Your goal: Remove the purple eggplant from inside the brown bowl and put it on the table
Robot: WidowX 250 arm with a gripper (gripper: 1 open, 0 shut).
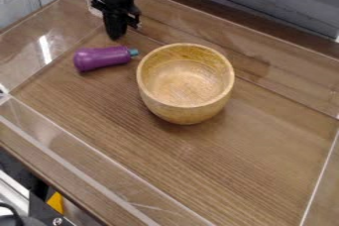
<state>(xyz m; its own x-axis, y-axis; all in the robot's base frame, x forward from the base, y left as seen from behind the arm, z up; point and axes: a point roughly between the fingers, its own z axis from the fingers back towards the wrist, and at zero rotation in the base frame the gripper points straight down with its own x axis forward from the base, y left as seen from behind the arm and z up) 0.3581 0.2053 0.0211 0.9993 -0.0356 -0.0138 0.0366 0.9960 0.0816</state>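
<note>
Closed and carrying nothing, the tool point(121, 30) points straight down near the far left of the desk point(252, 161); we see its two dark fingers pressed together into a narrow tip. We find that tip poised behind the purple eggplant point(103, 58), apart from it, though we cannot judge whether the tip touches the wood or hangs just above it. We see the black body of the arm rising out of the top edge of the view.

We find the purple eggplant lying on its side on the desk, outside the brown bowl point(185, 81) and just beside the bowl's left wall, with a narrow strip of wood showing between them. Its rounded purple end points left, and the end nearest the bowl carries a small pale green tip.

We see the brown bowl standing upright near the middle of the desk, its smooth tan inside bare. We also make out low clear plastic walls point(79, 175) edging the desk, with bright glare on the left side.
</note>
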